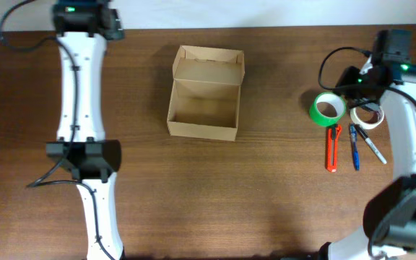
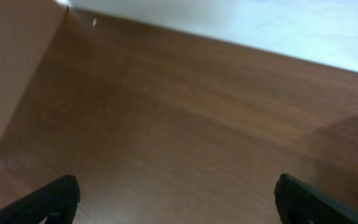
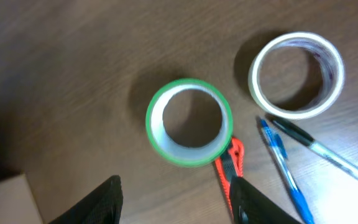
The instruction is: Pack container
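The container [image 1: 204, 101] is an open tan cardboard box at the table's centre, with its flap lid standing at the far side and nothing inside. A corner of it shows in the right wrist view [image 3: 5, 199]. A green tape roll [image 1: 327, 109] [image 3: 189, 121] and a white tape roll [image 1: 367, 115] [image 3: 297, 74] lie flat at the right. My right gripper [image 1: 354, 81] [image 3: 179, 202] is open and empty, hovering well above and beside the green roll. My left gripper [image 1: 100, 22] [image 2: 185, 202] is open and empty over bare table at the far left corner.
An orange box cutter [image 1: 332, 148] [image 3: 229, 165], a blue pen [image 1: 354, 146] [image 3: 281, 162] and a black-capped pen [image 1: 372, 146] [image 3: 325, 155] lie next to the tape rolls. The table's far edge runs just behind my left gripper [image 2: 229, 37].
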You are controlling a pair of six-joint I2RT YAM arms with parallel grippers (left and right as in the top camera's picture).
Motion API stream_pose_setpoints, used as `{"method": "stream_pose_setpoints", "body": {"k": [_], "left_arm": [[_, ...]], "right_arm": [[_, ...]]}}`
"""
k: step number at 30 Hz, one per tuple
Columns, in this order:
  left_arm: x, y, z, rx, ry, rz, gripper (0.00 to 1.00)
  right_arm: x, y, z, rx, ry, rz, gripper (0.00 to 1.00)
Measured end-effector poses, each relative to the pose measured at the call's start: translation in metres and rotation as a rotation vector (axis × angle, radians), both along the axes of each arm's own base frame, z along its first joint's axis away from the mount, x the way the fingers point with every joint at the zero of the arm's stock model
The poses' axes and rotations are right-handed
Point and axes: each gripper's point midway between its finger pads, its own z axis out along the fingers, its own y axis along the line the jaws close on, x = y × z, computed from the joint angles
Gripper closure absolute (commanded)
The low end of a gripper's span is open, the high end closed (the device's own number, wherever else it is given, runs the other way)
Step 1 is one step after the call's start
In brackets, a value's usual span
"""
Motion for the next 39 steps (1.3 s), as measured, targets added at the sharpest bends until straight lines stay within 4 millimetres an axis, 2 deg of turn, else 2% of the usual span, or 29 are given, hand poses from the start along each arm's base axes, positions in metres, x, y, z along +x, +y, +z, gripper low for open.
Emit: {"method": "stream_pose_setpoints", "body": {"k": [3, 4, 7, 10, 13, 18, 20, 24, 26, 35, 37, 39], "left_arm": [[-0.008, 0.024, -0.007, -0.043, 0.028, 0.034, 0.00], [-0.010, 0.033, -0.008, -0.058, 0.033, 0.047, 0.00], [-0.021, 0.054, -0.014, -0.091, 0.065, 0.083, 0.00], [-0.029, 0.069, -0.018, -0.110, 0.085, 0.112, 0.00], [-0.032, 0.078, -0.019, -0.120, 0.086, 0.128, 0.00], [-0.033, 0.082, -0.019, -0.126, 0.085, 0.134, 0.00], [-0.032, 0.082, -0.019, -0.127, 0.085, 0.133, 0.00], [-0.032, 0.081, -0.019, -0.129, 0.083, 0.132, 0.00], [-0.032, 0.081, -0.019, -0.130, 0.084, 0.132, 0.00], [-0.032, 0.081, -0.019, -0.130, 0.084, 0.131, 0.00], [-0.032, 0.081, -0.019, -0.131, 0.084, 0.131, 0.00], [-0.032, 0.081, -0.019, -0.132, 0.084, 0.130, 0.00]], "right_arm": [[0.012, -0.005, -0.028, 0.023, 0.032, -0.053, 0.44], [0.014, -0.007, -0.044, 0.037, 0.062, -0.075, 0.44], [0.014, -0.012, -0.081, 0.062, 0.136, -0.116, 0.44], [0.011, -0.016, -0.106, 0.077, 0.188, -0.143, 0.44], [0.011, -0.023, -0.110, 0.077, 0.193, -0.169, 0.44], [0.006, -0.034, -0.125, 0.088, 0.224, -0.206, 0.45], [0.004, -0.037, -0.129, 0.092, 0.234, -0.217, 0.55], [0.003, -0.039, -0.129, 0.096, 0.235, -0.233, 0.88], [0.003, -0.039, -0.129, 0.095, 0.236, -0.228, 0.95], [0.002, -0.038, -0.128, 0.098, 0.239, -0.228, 0.96], [0.002, -0.037, -0.123, 0.096, 0.250, -0.216, 0.96], [0.006, -0.037, -0.108, 0.082, 0.251, -0.187, 0.96]]}}
